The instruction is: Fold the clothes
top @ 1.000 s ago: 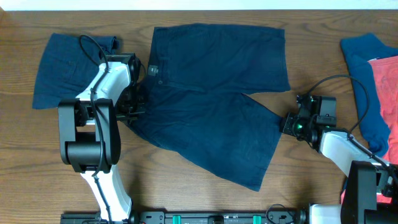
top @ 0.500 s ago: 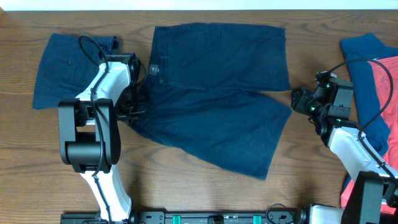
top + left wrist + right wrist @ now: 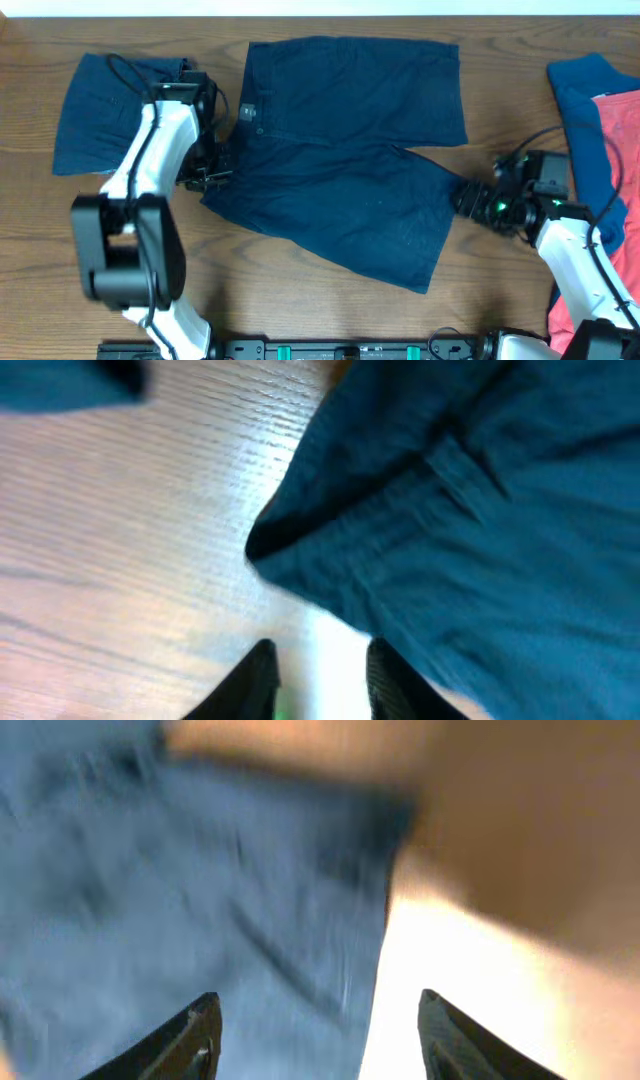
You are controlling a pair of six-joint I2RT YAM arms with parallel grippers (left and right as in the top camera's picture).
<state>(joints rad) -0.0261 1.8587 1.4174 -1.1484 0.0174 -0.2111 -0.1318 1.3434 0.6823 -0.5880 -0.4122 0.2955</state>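
Observation:
The clothes being worked are wide dark navy shorts [image 3: 340,150], spread flat mid-table with the waistband to the left and both legs pointing right. My left gripper [image 3: 213,172] sits at the waistband's lower left corner. In the left wrist view it [image 3: 320,665] is open, with bare table between the fingers and the shorts' edge [image 3: 450,510] just beyond. My right gripper [image 3: 470,198] is at the lower leg's hem. In the right wrist view it [image 3: 318,1010] is open wide over the hem of the shorts [image 3: 200,900], gripping nothing.
A folded navy garment [image 3: 100,110] lies at the far left, close to the left arm. A blue garment [image 3: 585,120] and a coral-red one [image 3: 625,130] are piled at the right edge behind the right arm. The table's back edge runs just above the shorts.
Both grippers were shut one second ago and now stand open. The right one let go of the lower leg's hem, swung up, then returned to it. The left released the waistband.

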